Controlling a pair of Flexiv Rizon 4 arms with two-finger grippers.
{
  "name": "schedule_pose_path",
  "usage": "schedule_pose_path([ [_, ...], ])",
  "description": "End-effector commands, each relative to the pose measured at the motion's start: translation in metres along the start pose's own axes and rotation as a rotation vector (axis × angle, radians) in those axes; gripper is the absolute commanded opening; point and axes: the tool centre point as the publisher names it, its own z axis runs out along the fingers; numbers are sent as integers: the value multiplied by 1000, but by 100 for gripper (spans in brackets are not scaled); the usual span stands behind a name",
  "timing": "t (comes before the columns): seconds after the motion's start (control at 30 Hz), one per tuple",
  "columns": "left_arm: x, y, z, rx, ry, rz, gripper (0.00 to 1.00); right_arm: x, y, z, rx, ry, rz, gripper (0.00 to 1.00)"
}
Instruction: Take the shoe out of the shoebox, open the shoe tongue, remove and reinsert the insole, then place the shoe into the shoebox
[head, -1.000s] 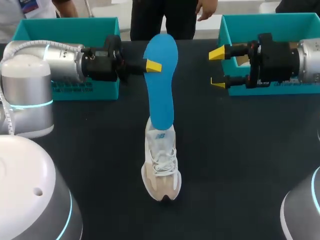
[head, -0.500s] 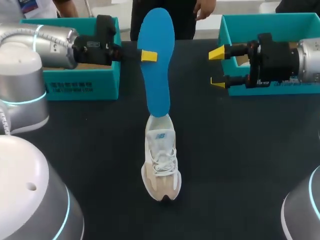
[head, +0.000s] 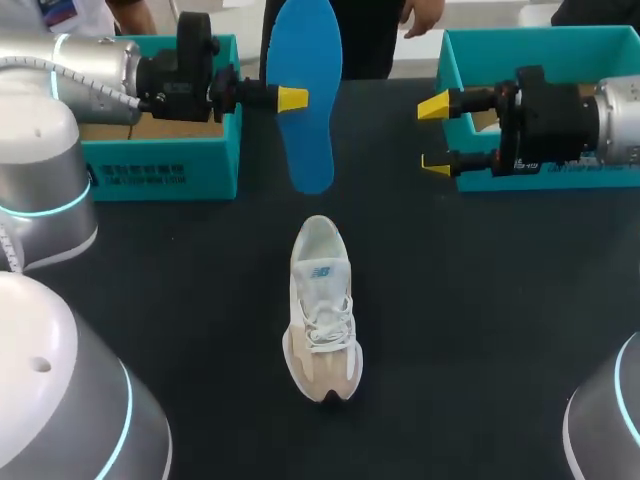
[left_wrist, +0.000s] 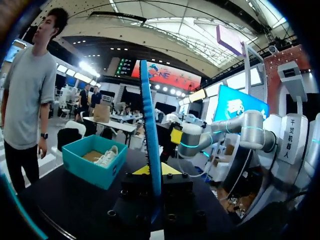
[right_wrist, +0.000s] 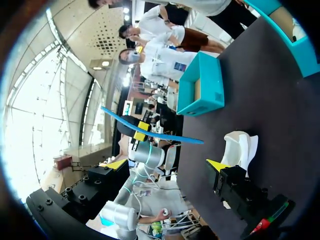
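Observation:
A white and beige shoe (head: 320, 305) stands upright on the black table, toe toward the front edge. Behind it, the blue insole (head: 303, 90) hangs in the air clear of the shoe, with my left gripper (head: 298, 98) shut on its upper part. In the left wrist view the insole (left_wrist: 149, 135) runs edge-on out from between the fingers. My right gripper (head: 433, 135) stands open and empty at the right, level with the insole. The right wrist view shows the insole (right_wrist: 150, 132) and the shoe (right_wrist: 240, 147) ahead of that gripper (right_wrist: 167, 165).
A teal shoebox (head: 160, 150) stands at the back left under my left arm. A second teal shoebox (head: 540, 50) stands at the back right behind my right arm; the left wrist view shows this box (left_wrist: 95, 162) with another shoe inside.
My left gripper has risen and drawn back with the insole. The insole's lower end has come out of the shoe and now hangs free above the table. The right arm has kept still.

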Motion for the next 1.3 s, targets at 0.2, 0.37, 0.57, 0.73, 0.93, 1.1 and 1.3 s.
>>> schedule_pose_path([
  [0.2,7,-2,-1,65,12,98,0,0,1,2,0,-1,0,100],
  [0.37,4,-10,-2,95,51,323,0,0,1,2,0,-1,0,100],
  [0.57,1,-12,-1,39,17,518,0,0,1,2,0,-1,0,100],
  [0.73,5,-13,1,13,36,552,0,0,1,2,0,-1,0,100],
  [0.93,5,-13,2,3,40,559,0,0,1,2,0,-1,0,100],
  [1.1,5,-13,2,3,40,559,0,0,1,2,0,-1,0,100],
  [1.3,5,-13,2,3,40,559,0,0,1,2,0,-1,0,100],
])
